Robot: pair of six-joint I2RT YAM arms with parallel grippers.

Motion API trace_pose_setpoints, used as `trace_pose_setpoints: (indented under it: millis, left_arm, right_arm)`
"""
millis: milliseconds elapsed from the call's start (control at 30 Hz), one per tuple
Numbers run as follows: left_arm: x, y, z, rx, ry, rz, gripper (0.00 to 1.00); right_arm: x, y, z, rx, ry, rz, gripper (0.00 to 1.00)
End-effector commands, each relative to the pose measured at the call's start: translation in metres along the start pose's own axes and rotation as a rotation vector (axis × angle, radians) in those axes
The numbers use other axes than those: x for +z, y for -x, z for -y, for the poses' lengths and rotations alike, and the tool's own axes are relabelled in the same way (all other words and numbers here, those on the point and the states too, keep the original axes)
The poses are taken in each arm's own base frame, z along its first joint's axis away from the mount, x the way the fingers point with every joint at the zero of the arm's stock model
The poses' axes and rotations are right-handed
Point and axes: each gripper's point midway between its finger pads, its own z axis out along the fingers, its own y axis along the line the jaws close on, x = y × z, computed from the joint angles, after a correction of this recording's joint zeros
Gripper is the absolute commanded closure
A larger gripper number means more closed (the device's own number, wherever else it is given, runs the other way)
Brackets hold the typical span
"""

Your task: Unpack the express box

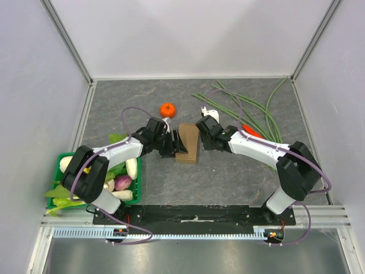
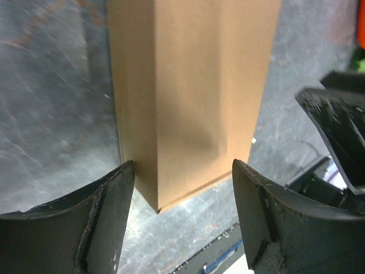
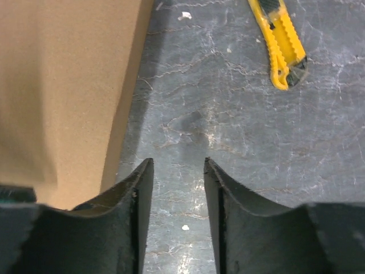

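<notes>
Express box point(image 1: 187, 144): lying flat, directly between the two grippers.
Left gripper point(image 2: 182, 166): fingers wide apart, straddling the box's end; can't tell if it's actually gripped.
Right gripper point(image 3: 178, 165): fingers partly apart, empty, just beside the box.

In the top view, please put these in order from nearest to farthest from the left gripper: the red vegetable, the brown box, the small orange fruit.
1. The express box: right at the fingers of the left gripper, on their right.
2. The orange fruit: behind the gripper, toward the back wall.
3. The red vegetable: far over on the right.
</notes>
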Motion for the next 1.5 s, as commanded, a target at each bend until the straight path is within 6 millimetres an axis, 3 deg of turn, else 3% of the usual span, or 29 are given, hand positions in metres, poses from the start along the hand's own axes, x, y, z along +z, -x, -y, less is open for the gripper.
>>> trace_pose_setpoints:
  millis: [0, 33, 67, 167, 267, 367, 467, 633, 800, 967, 1200, 1300, 1467]
  left_arm:
    - [-0.02, 0.004, 0.034, 0.008, -0.14, 0.069, 0.25]
    - [-0.025, 0.002, 0.03, 0.005, -0.114, 0.069, 0.25]
    - [-0.036, 0.01, 0.034, 0.016, -0.104, 0.107, 0.25]
    - [-0.065, 0.031, 0.026, 0.029, 0.023, 0.221, 0.21]
    - [-0.093, 0.053, 0.007, 0.017, 0.175, 0.344, 0.18]
    - [-0.123, 0.077, -0.003, -0.006, 0.261, 0.456, 0.16]
    - [-0.148, 0.089, -0.011, -0.017, 0.316, 0.514, 0.15]
    - [-0.174, 0.092, -0.019, -0.011, 0.379, 0.562, 0.14]
    - [-0.18, 0.089, -0.027, 0.015, 0.411, 0.569, 0.13]
    - [-0.18, 0.085, -0.034, 0.02, 0.425, 0.565, 0.12]
    - [-0.179, 0.086, -0.036, 0.025, 0.422, 0.559, 0.11]
    - [-0.175, 0.086, -0.032, 0.037, 0.389, 0.545, 0.11]
    - [-0.163, 0.081, -0.027, 0.047, 0.339, 0.503, 0.11]
  right_arm:
    - [-0.007, 0.017, 0.004, 0.013, -0.046, 0.04, 0.49]
    - [-0.007, 0.017, 0.003, 0.007, -0.041, 0.038, 0.46]
    - [-0.008, 0.016, -0.004, -0.01, -0.016, 0.033, 0.34]
    - [-0.016, 0.023, -0.023, -0.092, 0.011, 0.064, 0.19]
    - [-0.023, 0.032, -0.042, -0.121, 0.024, 0.096, 0.08]
    - [-0.023, 0.037, -0.058, -0.129, -0.001, 0.106, 0.02]
    - [-0.019, 0.037, -0.074, -0.106, -0.025, 0.111, 0.02]
    - [-0.002, 0.031, -0.095, -0.051, -0.042, 0.085, 0.02]
    - [0.007, 0.027, -0.106, -0.061, -0.071, 0.08, 0.02]
    - [0.015, 0.019, -0.102, -0.065, -0.118, 0.065, 0.02]
    - [0.03, -0.011, -0.092, -0.123, -0.146, -0.011, 0.02]
    - [0.029, -0.018, -0.086, -0.144, -0.134, -0.026, 0.04]
    - [0.018, -0.023, -0.084, -0.12, 0.013, -0.038, 0.16]
